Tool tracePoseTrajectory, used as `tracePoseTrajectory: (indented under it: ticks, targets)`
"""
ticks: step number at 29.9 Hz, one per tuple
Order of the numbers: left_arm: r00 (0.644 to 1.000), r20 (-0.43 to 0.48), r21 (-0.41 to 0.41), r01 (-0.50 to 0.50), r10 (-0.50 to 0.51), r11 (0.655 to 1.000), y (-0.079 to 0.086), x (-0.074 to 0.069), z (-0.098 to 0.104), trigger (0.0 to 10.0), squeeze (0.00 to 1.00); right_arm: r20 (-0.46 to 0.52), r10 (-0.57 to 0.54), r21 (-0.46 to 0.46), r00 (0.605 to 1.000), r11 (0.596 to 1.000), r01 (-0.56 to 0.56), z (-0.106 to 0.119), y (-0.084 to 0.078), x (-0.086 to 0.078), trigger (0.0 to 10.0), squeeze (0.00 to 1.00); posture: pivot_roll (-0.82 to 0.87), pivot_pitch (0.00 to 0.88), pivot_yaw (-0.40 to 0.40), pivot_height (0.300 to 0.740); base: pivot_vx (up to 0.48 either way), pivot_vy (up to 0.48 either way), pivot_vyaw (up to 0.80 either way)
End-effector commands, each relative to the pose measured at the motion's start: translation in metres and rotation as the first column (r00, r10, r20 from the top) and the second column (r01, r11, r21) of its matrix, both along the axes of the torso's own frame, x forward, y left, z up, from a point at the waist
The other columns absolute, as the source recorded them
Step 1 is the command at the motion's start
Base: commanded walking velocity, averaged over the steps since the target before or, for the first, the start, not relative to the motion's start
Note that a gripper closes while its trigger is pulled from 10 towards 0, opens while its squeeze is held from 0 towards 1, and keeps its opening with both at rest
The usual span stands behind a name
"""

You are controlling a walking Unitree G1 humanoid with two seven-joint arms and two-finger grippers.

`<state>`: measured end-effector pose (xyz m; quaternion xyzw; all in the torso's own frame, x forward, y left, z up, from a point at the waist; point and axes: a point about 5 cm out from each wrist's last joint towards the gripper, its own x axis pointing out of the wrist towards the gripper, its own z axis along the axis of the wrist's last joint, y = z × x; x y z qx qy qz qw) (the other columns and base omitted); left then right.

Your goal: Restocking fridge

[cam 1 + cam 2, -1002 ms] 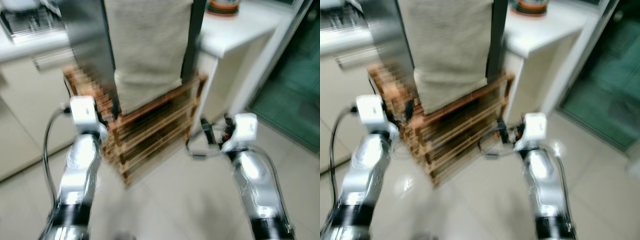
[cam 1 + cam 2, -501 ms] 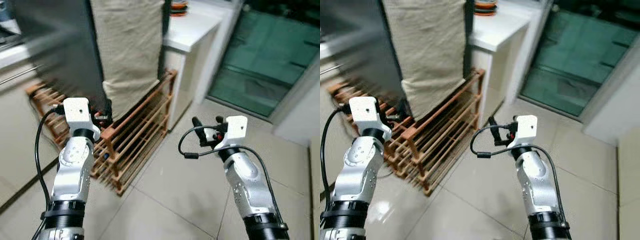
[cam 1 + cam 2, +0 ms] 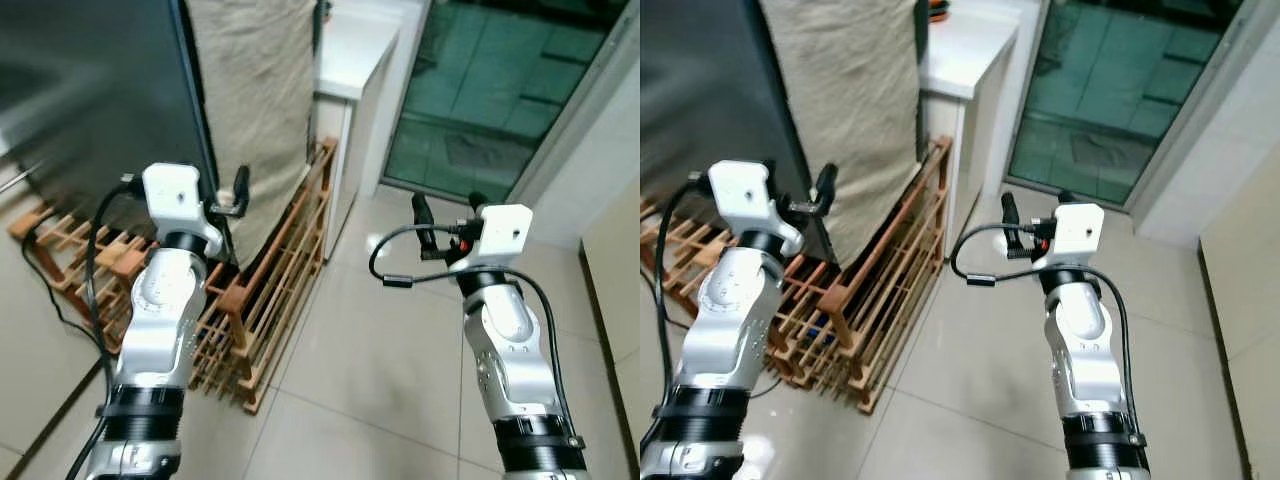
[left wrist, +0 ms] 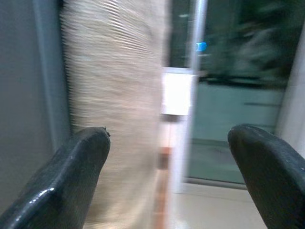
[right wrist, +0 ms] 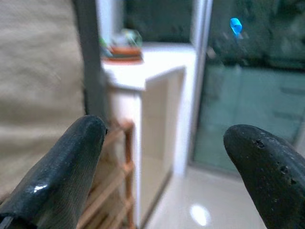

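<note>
1. Both silver arms were raised in front of the body, elbows bent, forearms upright.
2. The left gripper [image 4: 167, 176] had its two black fingers spread wide and held nothing.
3. The right gripper [image 5: 164, 167] was also spread wide and held nothing.

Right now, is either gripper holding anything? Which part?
Nothing held. The left gripper and right gripper are both open, with only air between the fingers, raised in front of the wooden rack.
</note>
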<state>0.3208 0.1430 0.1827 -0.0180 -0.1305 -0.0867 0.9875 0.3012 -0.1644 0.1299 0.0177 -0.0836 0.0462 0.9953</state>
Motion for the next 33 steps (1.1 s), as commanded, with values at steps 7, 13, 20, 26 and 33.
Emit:
tracePoseTrajectory:
  ticks: [7,13,20,26,33]
  targets:
    - [1.000,0.001,-0.013,-0.025,0.025,1.000,0.011,-0.001,0.001,10.0,0.00,0.013,0.015,0.001,1.000,1.000,-0.015,0.004,0.004,0.002,10.0,0.00,-0.04,0.000,-0.001,0.740,0.459,0.000,0.00]
    - [0.999,-0.024,-0.008,-0.033,0.033,0.999,0.008,0.002,-0.001,10.0,0.00,0.010,0.033,0.002,0.999,0.999,-0.033,0.003,0.007,0.003,10.0,0.00,-0.04,0.000,-0.004,0.740,0.000,0.000,0.00]
    - [0.992,-0.097,-0.035,-0.088,0.084,0.996,0.013,0.009,-0.006,10.0,0.00,0.014,0.040,0.002,0.999,0.999,-0.040,0.004,0.008,0.003,10.0,0.00,-0.05,0.000,0.002,0.740,0.000,0.000,0.00]
    - [0.996,-0.083,-0.072,-0.042,0.036,0.997,0.005,0.012,0.000,10.0,0.00,0.013,0.033,0.005,0.999,0.999,-0.033,0.003,0.008,0.001,10.0,0.00,-0.06,0.000,0.008,0.740,0.000,0.000,0.00]
    - [0.994,-0.113,-0.026,-0.007,0.004,1.000,0.000,0.027,-0.004,10.0,0.00,0.002,0.067,0.021,0.998,0.998,-0.067,0.003,0.013,-0.002,10.0,0.00,-0.07,0.000,0.006,0.740,0.000,0.000,0.00]
